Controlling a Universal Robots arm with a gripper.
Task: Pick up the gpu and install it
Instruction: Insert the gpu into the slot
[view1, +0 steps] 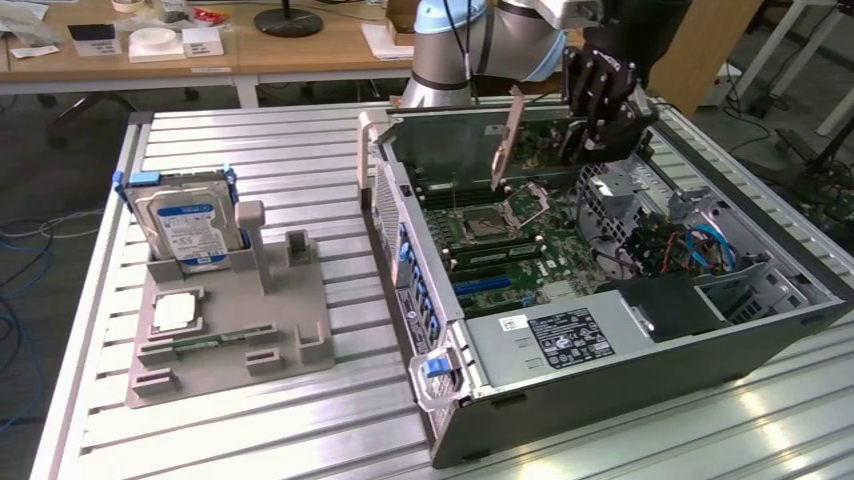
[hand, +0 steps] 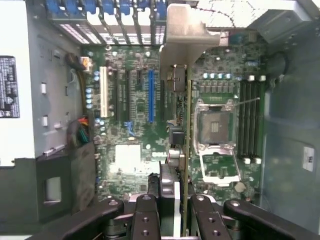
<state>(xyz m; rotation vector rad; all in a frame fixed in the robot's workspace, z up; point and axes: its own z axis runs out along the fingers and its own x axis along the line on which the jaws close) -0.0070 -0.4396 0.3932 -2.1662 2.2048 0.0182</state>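
While the gripper (hand: 175, 207) is clamped on the gpu (hand: 188, 125), held on edge above the motherboard (hand: 130, 155) inside the case (view1: 641, 370), any tilt or offset from the blue slot (hand: 150, 97) could jam its bracket (hand: 186, 40) or scrape components.

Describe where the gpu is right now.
In the exterior view the gpu hangs on edge in the gripper, over the motherboard of the open computer case on that view's right, well above the board.
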